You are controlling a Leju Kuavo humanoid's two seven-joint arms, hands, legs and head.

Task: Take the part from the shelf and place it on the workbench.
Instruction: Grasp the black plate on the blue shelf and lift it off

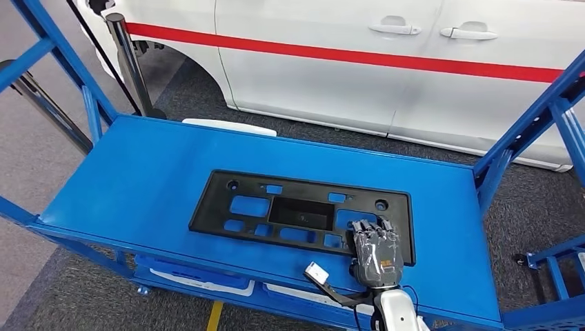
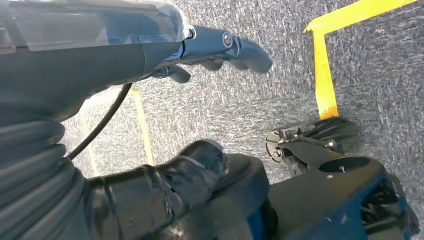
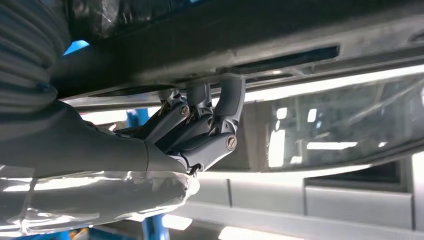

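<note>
Off to the left, the left hand (image 2: 220, 50) hangs over grey carpet (image 2: 240, 105) marked with yellow tape (image 2: 324, 75), fingers loosely apart and nothing in them. A blue shelf rack takes up the middle of the scene, with a white car (image 1: 331, 62) bearing a red stripe parked beyond its far edge. The black part (image 1: 227, 207), a long flat panel with cut-outs, lies flat on the shelf, a little right of centre. At its near right corner the right hand (image 1: 376, 252) rests on top of it, knuckles up; in the right wrist view the fingertips (image 3: 230, 92) curl against the panel's dark edge, so it has hold of the part.
</note>
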